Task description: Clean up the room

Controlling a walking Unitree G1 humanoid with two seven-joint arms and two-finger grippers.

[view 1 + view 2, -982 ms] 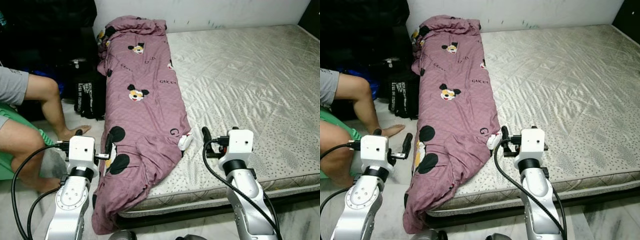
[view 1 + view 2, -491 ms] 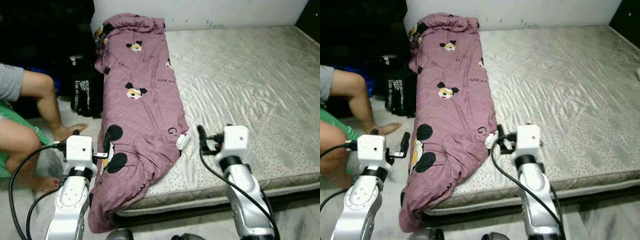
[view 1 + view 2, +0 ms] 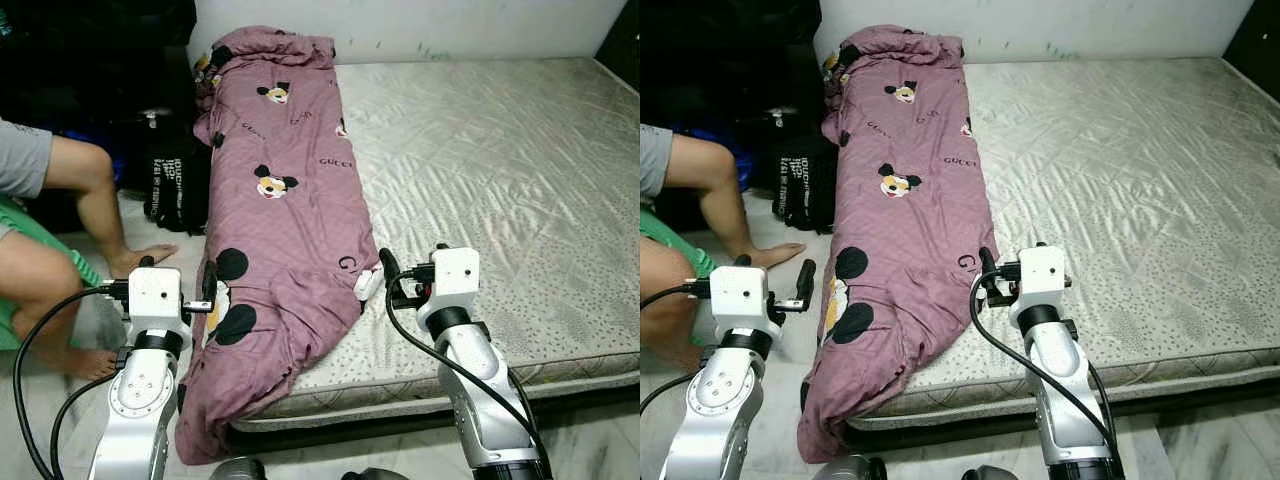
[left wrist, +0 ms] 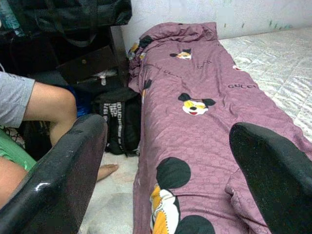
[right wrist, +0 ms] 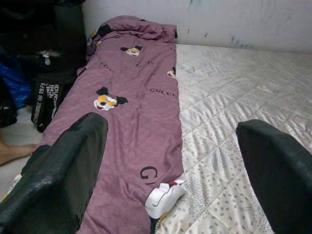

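A person's leg (image 3: 95, 205) rests on the floor at far left, near a black bag (image 3: 178, 190). The left pincer (image 3: 176, 285) hangs wide open and empty beside the bed (image 3: 520, 170). A purple quilt (image 3: 285, 210) runs along the bed's left edge, its lower end drooping over the side. A small white thing, perhaps a tag (image 5: 165, 196), lies at the quilt's edge. The right pincer (image 3: 400, 275), wide and empty, hovers just beside it over the mattress.
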